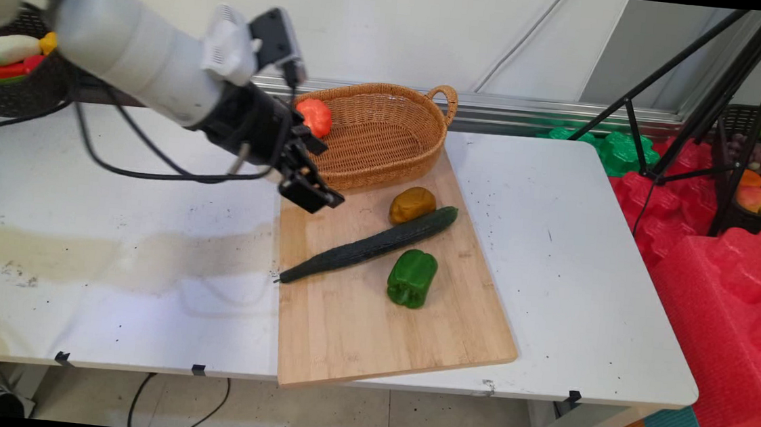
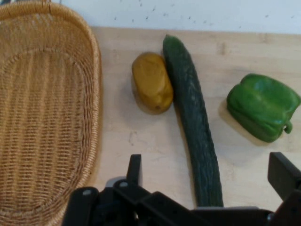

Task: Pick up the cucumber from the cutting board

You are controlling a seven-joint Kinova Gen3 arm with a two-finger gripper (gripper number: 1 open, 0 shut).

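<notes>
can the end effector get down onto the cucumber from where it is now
Probably yes. The end effector hangs open above the wooden board, and the cucumber lies bare below it. Only the potato touches its far end; the green pepper lies apart.

I see a white desk (image 1: 573,269) filling most of the frame, its surface speckled with small dark marks and carrying a pale brownish shadow across the left half. A wooden cutting board (image 1: 372,321) lies directly on it at centre, running from the middle of the frame down to the desk's near edge, where its lower corner juts slightly over. At the board's upper end, in the upper centre of the frame, I see a wicker basket (image 1: 386,139) resting on it.
</notes>
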